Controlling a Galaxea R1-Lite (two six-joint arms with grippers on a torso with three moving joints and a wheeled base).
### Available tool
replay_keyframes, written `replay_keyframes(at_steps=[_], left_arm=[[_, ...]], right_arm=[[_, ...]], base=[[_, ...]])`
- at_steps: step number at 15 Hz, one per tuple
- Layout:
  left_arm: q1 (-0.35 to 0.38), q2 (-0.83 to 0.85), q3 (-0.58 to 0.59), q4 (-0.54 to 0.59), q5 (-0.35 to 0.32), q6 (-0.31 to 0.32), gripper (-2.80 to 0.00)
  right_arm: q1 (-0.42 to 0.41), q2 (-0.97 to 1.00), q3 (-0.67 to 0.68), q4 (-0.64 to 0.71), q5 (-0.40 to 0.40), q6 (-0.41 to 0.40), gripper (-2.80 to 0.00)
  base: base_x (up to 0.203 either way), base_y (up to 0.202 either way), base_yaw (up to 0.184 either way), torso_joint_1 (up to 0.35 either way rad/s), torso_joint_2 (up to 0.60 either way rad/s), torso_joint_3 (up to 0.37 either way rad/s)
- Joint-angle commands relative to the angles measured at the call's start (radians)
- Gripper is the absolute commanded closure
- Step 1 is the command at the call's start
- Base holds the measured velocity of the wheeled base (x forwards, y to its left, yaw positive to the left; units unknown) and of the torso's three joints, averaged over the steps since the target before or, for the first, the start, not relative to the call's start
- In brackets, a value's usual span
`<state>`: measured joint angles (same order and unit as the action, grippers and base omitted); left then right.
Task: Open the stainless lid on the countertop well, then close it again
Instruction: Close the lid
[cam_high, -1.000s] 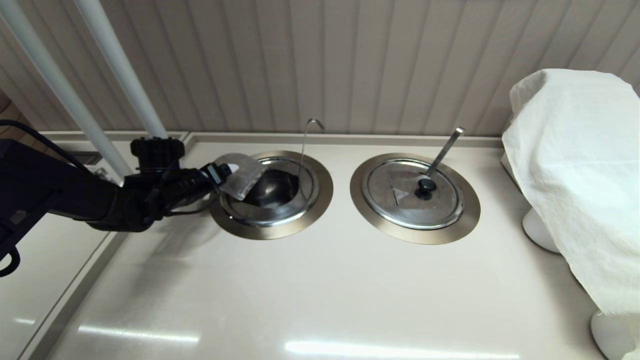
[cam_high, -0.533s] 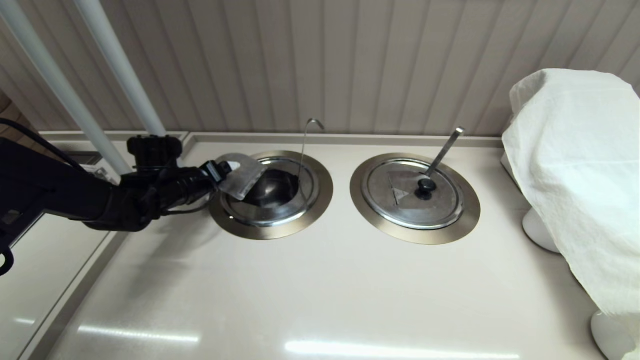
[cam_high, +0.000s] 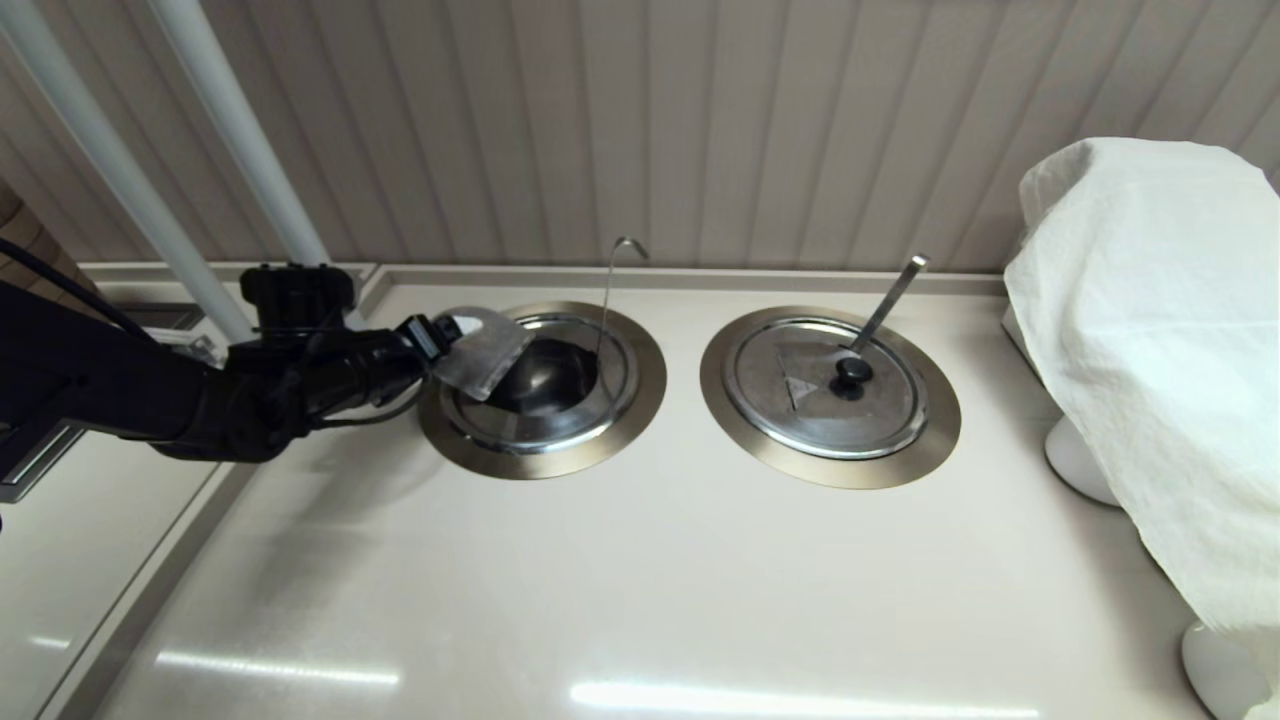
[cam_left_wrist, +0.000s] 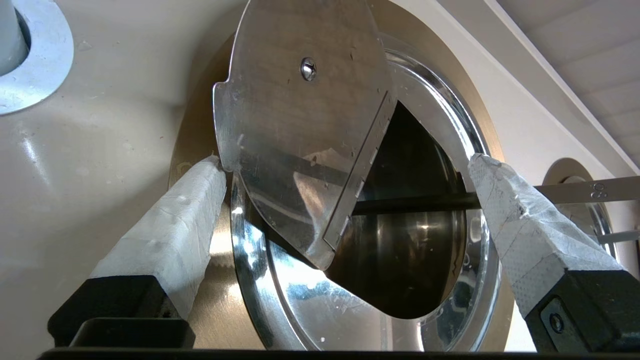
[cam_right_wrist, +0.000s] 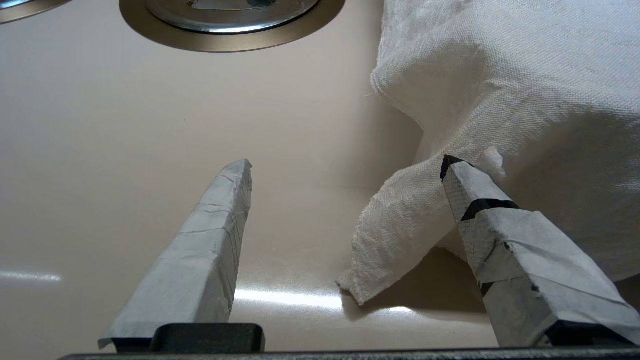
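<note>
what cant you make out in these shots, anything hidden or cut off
- The stainless lid: its flap stands folded up, so its black knob faces away in both the head and left wrist views.
- The countertop well: the ladle's bowl is lost in the dark inside.
- The left gripper: open beside the flap; whether one pad touches its edge is unclear.
- Whatever the white cloth covers.
- The right gripper: outside the head view.

My stainless lid (cam_high: 483, 350) stands folded up along its hinge line, underside showing, over the left side of the countertop well (cam_high: 542, 390) near the counter's back edge, dark bowl exposed.
</note>
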<state>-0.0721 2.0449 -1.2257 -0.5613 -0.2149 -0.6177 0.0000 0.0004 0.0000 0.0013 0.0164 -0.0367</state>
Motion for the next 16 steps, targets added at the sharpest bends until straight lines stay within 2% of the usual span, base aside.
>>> replay_keyframes(at_steps=[1, 10, 14, 16], left_arm=[[0.0, -0.002, 0.0, -0.003, -0.001, -0.004, -2.8], [-0.002, -0.032, 0.014, -0.005, -0.019, -0.005, -2.8], [0.0, -0.031, 0.069, -0.17, -0.074, -0.047, -2.8], [-0.002, -0.032, 0.078, -0.184, -0.08, -0.048, -2.8]], right_arm=[[0.0, 0.0, 0.0, 0.0, 0.0, 0.0, -2.8], [0.0, 0.0, 0.0, 0.0, 0.0, 0.0, -2.8], [0.0, 0.0, 0.0, 0.0, 0.0, -0.002, -2.8], [0.0, 0.0, 0.0, 0.0, 0.0, 0.0, -2.8]], base=[[0.0, 0.0, 0.0, 0.0, 0.0, 0.0], [0.0, 0.0, 0.0, 0.0, 0.0, 0.0], [0.0, 0.0, 0.0, 0.0, 0.0, 0.0], [0.0, 0.0, 0.0, 0.0, 0.0, 0.0]])
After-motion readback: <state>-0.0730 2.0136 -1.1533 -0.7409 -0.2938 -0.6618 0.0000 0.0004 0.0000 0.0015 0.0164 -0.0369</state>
